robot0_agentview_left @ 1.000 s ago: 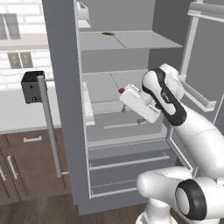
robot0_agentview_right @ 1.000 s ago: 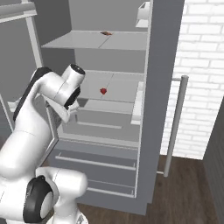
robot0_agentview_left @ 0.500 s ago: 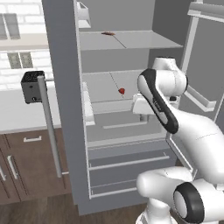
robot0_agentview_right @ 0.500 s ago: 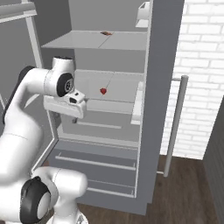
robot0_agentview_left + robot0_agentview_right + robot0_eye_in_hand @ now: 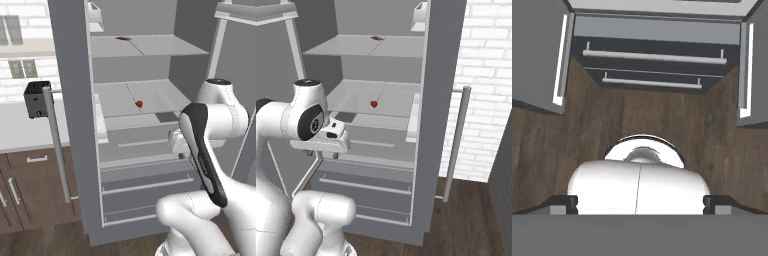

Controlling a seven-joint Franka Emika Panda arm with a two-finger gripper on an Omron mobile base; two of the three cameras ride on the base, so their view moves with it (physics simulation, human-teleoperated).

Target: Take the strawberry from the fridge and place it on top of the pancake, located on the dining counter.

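The fridge stands with both doors swung wide. On its middle shelf lies the strawberry, a tiny red berry, also in the right base view. My gripper hangs in front of the fridge, below and to the right of that shelf, pointing down at the floor. In the hand view its fingertips stand far apart, open, with nothing between them; the gripper looks down on the fridge drawers and the wooden floor. The pancake and the dining counter are out of view.
A flat reddish-brown item lies on the top shelf. A black toaster sits on the white counter left of the fridge, over brown cabinets. The long door handles jut out. A brick wall stands at the right.
The hand has pulled back from the strawberry's shelf, dropped lower and turned to point downward. The jaws stayed open. The strawberry has not moved.
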